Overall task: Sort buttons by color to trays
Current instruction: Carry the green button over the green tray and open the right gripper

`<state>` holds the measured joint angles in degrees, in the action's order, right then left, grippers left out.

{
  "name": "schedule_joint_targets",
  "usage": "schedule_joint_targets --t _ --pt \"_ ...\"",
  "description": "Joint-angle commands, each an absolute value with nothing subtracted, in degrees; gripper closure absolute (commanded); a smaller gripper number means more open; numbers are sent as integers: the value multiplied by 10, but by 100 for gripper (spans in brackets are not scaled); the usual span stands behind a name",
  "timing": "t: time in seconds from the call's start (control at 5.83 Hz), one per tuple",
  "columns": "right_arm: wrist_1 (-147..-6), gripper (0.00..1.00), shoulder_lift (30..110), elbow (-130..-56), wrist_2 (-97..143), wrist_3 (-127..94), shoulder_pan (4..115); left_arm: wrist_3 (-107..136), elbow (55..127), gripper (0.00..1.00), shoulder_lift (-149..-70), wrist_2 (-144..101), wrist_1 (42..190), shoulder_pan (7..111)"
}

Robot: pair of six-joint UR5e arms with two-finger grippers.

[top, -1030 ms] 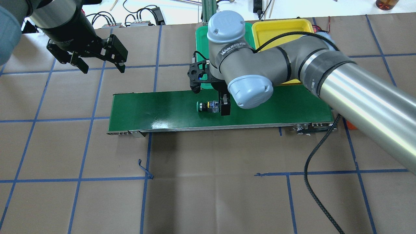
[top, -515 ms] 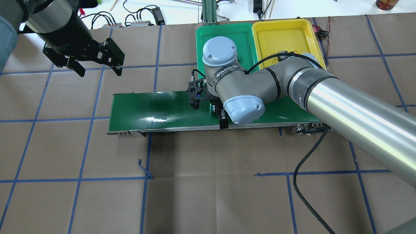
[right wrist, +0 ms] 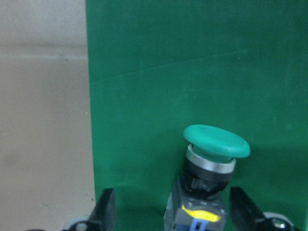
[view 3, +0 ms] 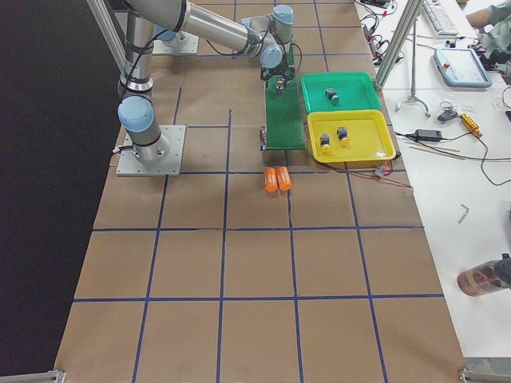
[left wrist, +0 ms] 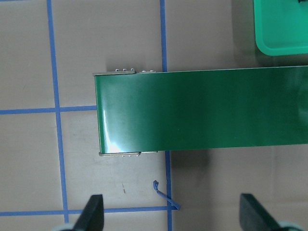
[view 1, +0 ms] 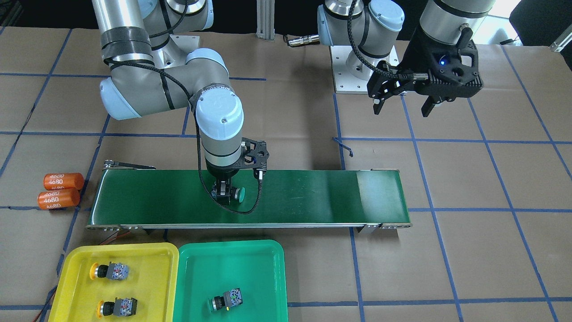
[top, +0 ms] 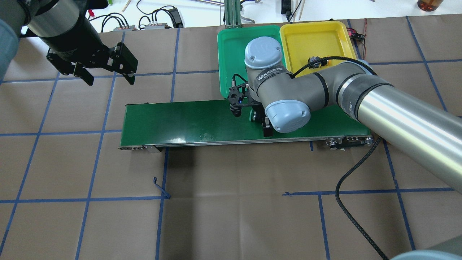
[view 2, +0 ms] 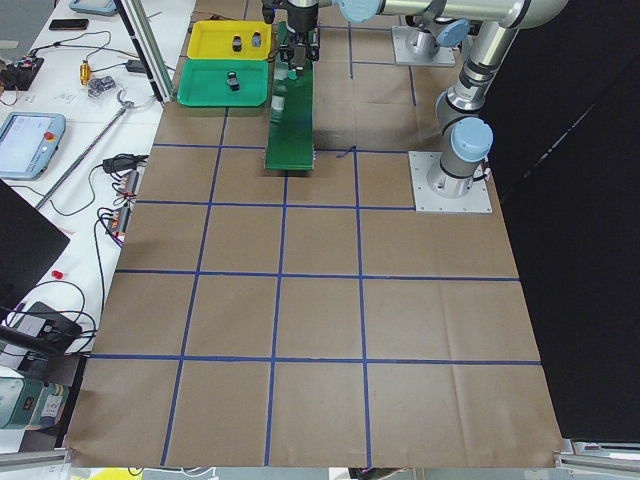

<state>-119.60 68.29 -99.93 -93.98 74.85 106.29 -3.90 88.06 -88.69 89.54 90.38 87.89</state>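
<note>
Brown paper with a blue tape grid [view 1: 447, 268] covers the table, and a long dark-green conveyor belt [view 1: 313, 197] runs across the middle.

I see the right gripper [view 1: 223, 197] down at the belt. Its jaws are part open and straddle a green-capped push-button switch with a black-grey body [right wrist: 216, 143]. In the right wrist view the switch lies on its side on the belt between the two fingers [right wrist: 107, 211], cap pointing out past the fingertips. There is a clear gap between one finger and the body. The other finger is just beside the body, and I cannot tell if it touches. The switch does not look clamped.

The left gripper [top: 109, 80] hangs over bare paper, well apart from the belt. Its jaws are wide open with nothing between them. In the left wrist view the belt's end sits ahead of those jaws, and a loose curl of blue tape [left wrist: 163, 195] lies nearer to them.

Beyond the right jaws, off the belt edge away from the robot base, is a shallow green plastic tray [view 1: 228, 247]. It holds another green-capped switch [view 1: 227, 299], lying on its side.

Right against it is a shallow bright-yellow plastic tray [view 1: 120, 248]. This one holds a yellow-capped switch [view 1: 109, 271] nearer the belt and a second yellow-capped switch [view 1: 118, 306] farther out, the two apart from each other.

Sideways from the right jaws, past the belt's end, two orange cylinders marked 4680 [view 1: 62, 181] lie side by side on the paper.
</note>
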Motion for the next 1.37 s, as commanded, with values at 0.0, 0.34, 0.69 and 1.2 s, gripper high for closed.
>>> schedule_joint_targets --t 0.0,0.34,0.69,1.2 --pt "-1195 64 686 -999 -950 770 1045 -37 882 2 -887 896 904 869" --pt "-1194 88 703 -990 -971 787 1014 -38 882 2 -886 895 905 866" --pt "-1190 89 738 -943 -999 788 1011 -38 882 2 -886 892 905 865" --pt "-1266 88 550 -767 -991 815 1012 -36 882 2 -886 892 905 866"
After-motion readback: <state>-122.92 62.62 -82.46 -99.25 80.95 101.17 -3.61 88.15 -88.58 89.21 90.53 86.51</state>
